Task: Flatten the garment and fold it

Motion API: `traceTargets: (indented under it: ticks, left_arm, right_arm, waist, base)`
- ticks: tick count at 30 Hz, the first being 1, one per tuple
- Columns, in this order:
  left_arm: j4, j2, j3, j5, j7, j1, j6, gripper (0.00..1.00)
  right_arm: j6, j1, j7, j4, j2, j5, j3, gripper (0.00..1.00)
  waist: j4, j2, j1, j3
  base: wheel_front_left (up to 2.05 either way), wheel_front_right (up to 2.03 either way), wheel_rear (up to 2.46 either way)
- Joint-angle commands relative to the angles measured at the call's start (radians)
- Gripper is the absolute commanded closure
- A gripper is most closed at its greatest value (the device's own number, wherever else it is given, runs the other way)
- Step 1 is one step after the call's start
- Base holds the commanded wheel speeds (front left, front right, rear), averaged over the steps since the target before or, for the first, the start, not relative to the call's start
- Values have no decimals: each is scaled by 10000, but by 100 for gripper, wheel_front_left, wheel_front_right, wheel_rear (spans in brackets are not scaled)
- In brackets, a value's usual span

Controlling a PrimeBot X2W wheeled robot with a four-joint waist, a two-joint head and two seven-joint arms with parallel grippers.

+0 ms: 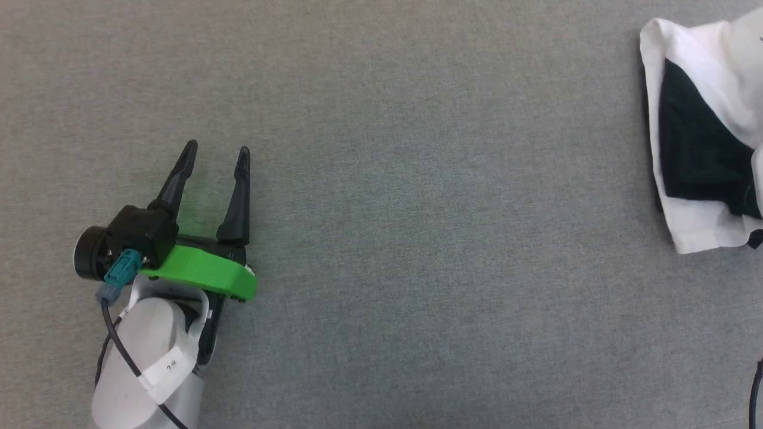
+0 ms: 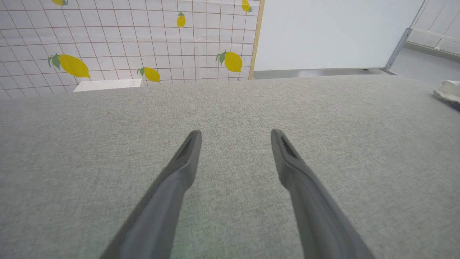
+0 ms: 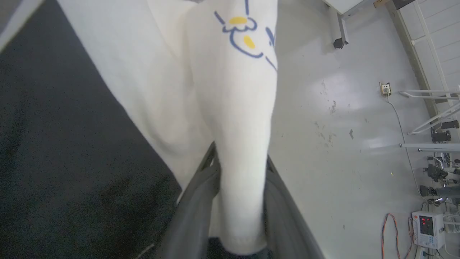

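The garment (image 1: pixel 691 59) lies folded at the far right edge of the head view, white cloth wrapped around a black part. In the right wrist view a thick white fold of the garment (image 3: pixel 230 90) with a yellow and blue print fills the gap between my right gripper (image 3: pixel 240 153) fingers, touching both. A black part of it spreads to the left. My left gripper (image 1: pixel 217 149) rests at the lower left over the grey surface, open with nothing between its fingers. In the left wrist view the left gripper (image 2: pixel 235 133) points across bare grey cloth, and the garment (image 2: pixel 447 91) shows at the right edge.
A grey fabric surface (image 1: pixel 417 238) covers the whole work area. Beyond its far edge stand a tiled wall with lemon prints (image 2: pixel 143 43) and a white panel (image 2: pixel 330 32). Below the table edge lies a pale floor (image 3: pixel 341 126) with cables and equipment (image 3: pixel 427 225).
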Motion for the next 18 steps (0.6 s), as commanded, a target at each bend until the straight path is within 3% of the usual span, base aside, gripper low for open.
traceTargets:
  ticks: [1,5,10,18]
  left_arm:
    - [38,10,-18,-85,-37,-53,-66,0]
    - [278,-264,-43,-149,-37,292,-66,0]
    - [409,-521,82,-150,-37,819,-22,0]
    - [408,-805,310,-29,-37,1678,211,0]
  right_arm:
    - [-17,-150,-207,90,-34,-158,-92,0]
    - [-17,153,-1043,274,44,-433,-575,0]
    - [-17,772,-2066,-67,517,98,-892,0]
    - [-17,2404,-3783,-1885,1492,1706,-584,0]
  waist:
    - [151,114,-2,-323]
    - [358,114,-2,-1386]
    - [580,114,-2,-2454]
    - [1153,114,-2,-3797]
  base:
    - [0,0,0]
    - [0,0,0]
    - [0,0,0]
    - [0,0,0]
